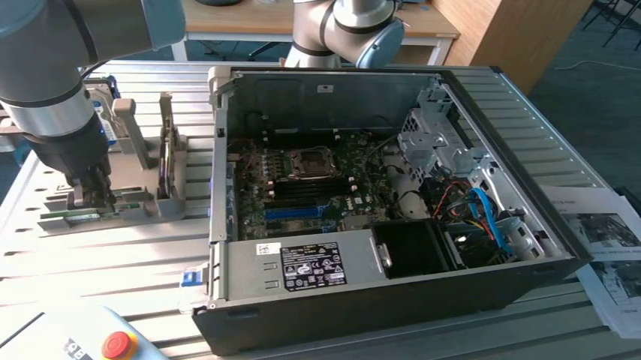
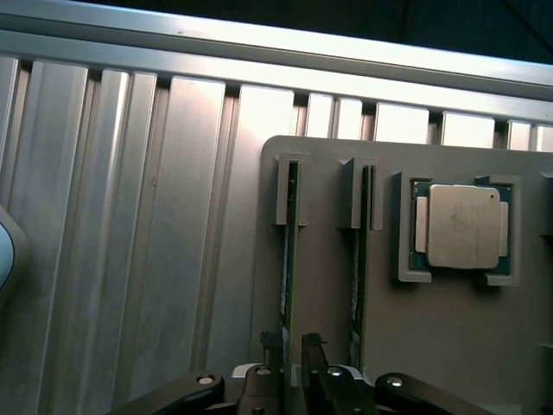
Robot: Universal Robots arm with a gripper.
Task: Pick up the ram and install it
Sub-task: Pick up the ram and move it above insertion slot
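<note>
Pincer [image 2: 292,344] hangs at the ram [image 2: 291,259]; second stick [image 2: 358,259], processor chip [image 2: 462,226] just beside.

Daylight floods the exterior view and is strongest toward the exterior view's left, where the ribbed aluminium worktop [image 1: 120,255] glares almost white. The open computer case [image 1: 331,75] is dim inside, its motherboard [image 1: 311,180] sunk in shadow. In the wrist view the worktop's slats shine in bright bands with dark grooves between, and the far rail burns out to white. The processor chip [image 2: 463,226] carries a soft sheen. The ram [image 2: 292,242] is a shadowed edge in its grey holder [image 2: 449,346].
</note>
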